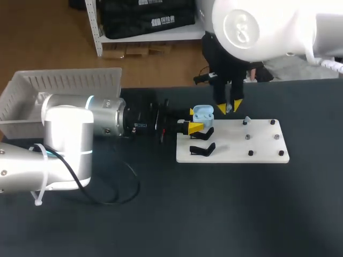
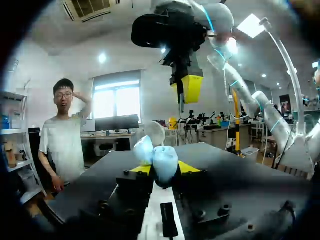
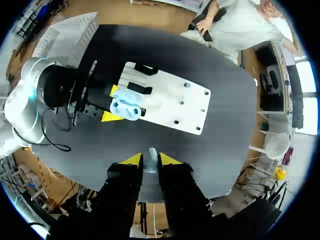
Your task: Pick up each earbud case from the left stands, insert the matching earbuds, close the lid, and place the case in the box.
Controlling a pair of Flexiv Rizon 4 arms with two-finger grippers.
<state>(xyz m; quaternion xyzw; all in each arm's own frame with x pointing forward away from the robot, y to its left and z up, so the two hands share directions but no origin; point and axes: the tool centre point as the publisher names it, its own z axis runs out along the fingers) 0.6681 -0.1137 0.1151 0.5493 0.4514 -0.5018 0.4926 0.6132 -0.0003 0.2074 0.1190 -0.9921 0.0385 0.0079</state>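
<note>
A light blue earbud case (image 1: 202, 113) with its lid up is held at the left end of the white stand board (image 1: 236, 152). My left gripper (image 1: 194, 119) is shut on it from both sides; in the left wrist view the case (image 2: 159, 157) sits between my yellow tips. My right gripper (image 1: 229, 107) hangs just to the right of the case and above it, shut on a small pale earbud (image 3: 151, 156). In the right wrist view the open case (image 3: 127, 105) lies well ahead of the fingers, showing its two wells.
Two empty black stands (image 1: 202, 150) sit on the board's left part, with several small black pegs (image 1: 262, 139) to their right. A white slatted box (image 1: 59, 88) stands at the back left. A black cable (image 1: 120, 190) loops on the table below my left arm.
</note>
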